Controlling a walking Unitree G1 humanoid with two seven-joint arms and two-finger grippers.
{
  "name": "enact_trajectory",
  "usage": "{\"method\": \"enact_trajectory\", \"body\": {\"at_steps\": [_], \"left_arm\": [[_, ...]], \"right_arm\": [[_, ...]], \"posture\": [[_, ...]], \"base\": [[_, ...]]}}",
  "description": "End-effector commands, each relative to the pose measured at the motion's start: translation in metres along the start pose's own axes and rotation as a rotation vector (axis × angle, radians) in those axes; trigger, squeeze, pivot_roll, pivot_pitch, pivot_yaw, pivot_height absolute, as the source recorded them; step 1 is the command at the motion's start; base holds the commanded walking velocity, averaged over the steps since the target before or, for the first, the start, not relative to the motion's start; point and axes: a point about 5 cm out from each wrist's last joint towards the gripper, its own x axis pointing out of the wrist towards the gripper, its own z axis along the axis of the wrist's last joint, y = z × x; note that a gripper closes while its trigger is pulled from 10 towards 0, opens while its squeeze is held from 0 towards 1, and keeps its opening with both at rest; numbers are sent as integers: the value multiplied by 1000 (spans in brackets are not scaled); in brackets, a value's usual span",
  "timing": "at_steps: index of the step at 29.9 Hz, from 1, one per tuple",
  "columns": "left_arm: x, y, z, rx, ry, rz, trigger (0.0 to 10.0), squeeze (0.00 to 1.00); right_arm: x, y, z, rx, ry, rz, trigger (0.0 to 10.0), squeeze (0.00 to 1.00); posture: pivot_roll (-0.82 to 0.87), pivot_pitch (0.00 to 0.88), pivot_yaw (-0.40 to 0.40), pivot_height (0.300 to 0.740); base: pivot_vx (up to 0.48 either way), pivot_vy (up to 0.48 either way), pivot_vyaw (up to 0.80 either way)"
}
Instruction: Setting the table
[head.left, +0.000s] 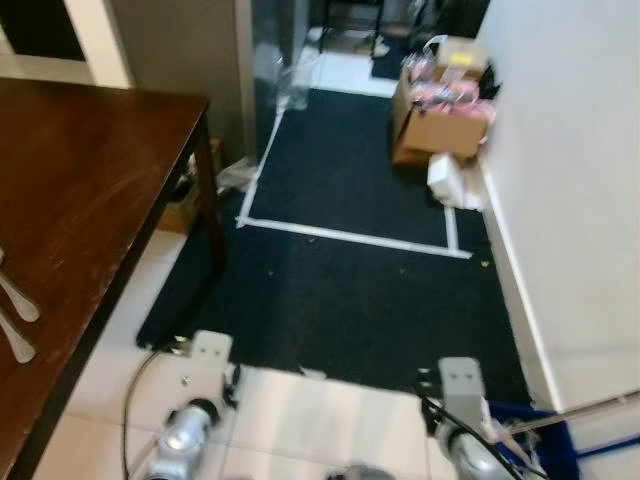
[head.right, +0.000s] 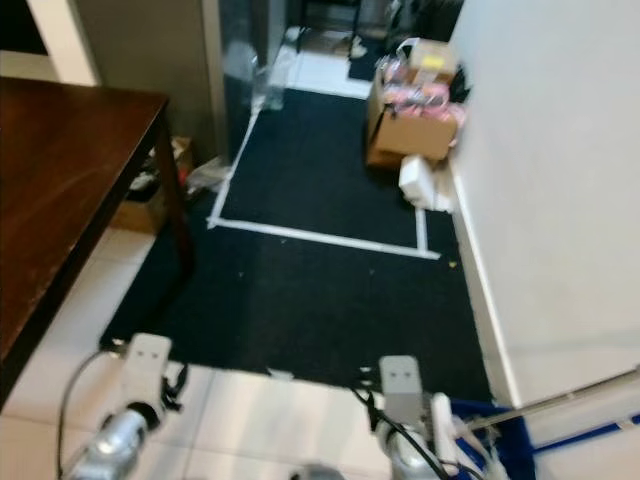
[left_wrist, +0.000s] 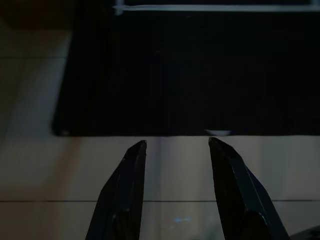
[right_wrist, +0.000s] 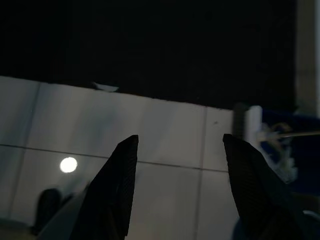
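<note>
Though two utensil handles (head.left: 14, 318) already lie at the near-left edge of the dark worktop (head.left: 90, 170), rest of setting looks undone. Head view: black rug (head.left: 340, 260), cardboard box (head.left: 440, 125) far right by wall. Wrist views: left gripper (left_wrist: 177, 145) spread, empty over tile; right gripper (right_wrist: 180, 142) spread, empty, blue bin (right_wrist: 277, 145) beside it.

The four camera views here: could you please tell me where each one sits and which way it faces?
Left eye view: on the head, looking forward and down at the dark wooden table, black rug and cardboard box; both silver arms show at the bottom.
Right eye view: the stereo partner, sharing that same scene.
Left wrist view: along the open left claw at tile floor and the rug's edge.
Right wrist view: along the open right claw at the tiles.
Both wrist views share the rug's edge.
</note>
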Motion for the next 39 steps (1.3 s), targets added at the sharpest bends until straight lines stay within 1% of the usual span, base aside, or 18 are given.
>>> {"method": "enact_trajectory", "body": {"at_steps": [1, 4, 7, 8, 11, 12, 13, 14, 17, 18, 24, 35, 39], "left_arm": [[-1, -5, -2, -1, 5, -7, 10000, 0], [-1, -4, -4, 0, 16, -9, 10000, 0], [-7, -5, -21, 59, 122, -25, 10000, 0], [-7, -5, -21, 59, 122, -25, 10000, 0], [-17, 0, -42, 120, 250, -19, 10000, 0], [-17, 0, -42, 120, 250, -19, 10000, 0], [-20, 2, -47, 127, 282, -16, 10000, 0], [-20, 2, -47, 127, 282, -16, 10000, 0], [-27, 5, -59, 138, 348, -11, 10000, 0], [-29, 5, -62, 145, 366, -11, 10000, 0], [-30, 6, -64, 146, 379, -7, 10000, 0], [-23, 5, -55, 141, 354, -6, 10000, 0], [-21, 2, -52, 140, 344, -9, 10000, 0]], "right_arm": [[-1, -6, -4, -8, 18, -16, 10000, 0], [-2, -6, -5, -9, 23, -14, 10000, 0], [-3, -5, -10, -19, 57, -4, 10000, 0], [-3, -5, -10, -19, 57, -4, 10000, 0], [-6, -2, -23, -43, 146, 36, 10000, 0], [-6, -2, -23, -43, 146, 36, 10000, 0], [-7, -1, -27, -50, 171, 50, 10000, 0], [-7, -1, -27, -50, 171, 50, 10000, 0], [-11, 2, -38, -65, 249, 86, 10000, 0], [-12, 2, -39, -67, 258, 95, 10000, 0], [-13, 4, -42, -64, 279, 115, 10000, 0], [-14, 7, -44, -55, 296, 135, 10000, 0], [-13, 8, -44, -56, 298, 145, 10000, 0]], "posture": [[10, 18, 28, 740], [11, 20, 27, 740], [11, 25, 27, 740], [11, 25, 27, 740], [10, 30, 24, 740], [10, 30, 24, 740], [11, 32, 22, 740], [11, 32, 22, 740], [12, 33, 17, 740], [15, 34, 14, 740], [19, 37, 13, 740], [20, 41, 17, 740], [20, 42, 16, 740]], "base": [[0, 0, 0], [0, 0, 0], [0, 0, 0], [0, 0, 0], [0, 0, 0], [0, 0, 0], [0, 0, 0], [0, 0, 0], [0, 0, 0], [0, 0, 0], [0, 0, 0], [0, 0, 0], [0, 0, 800]]}}
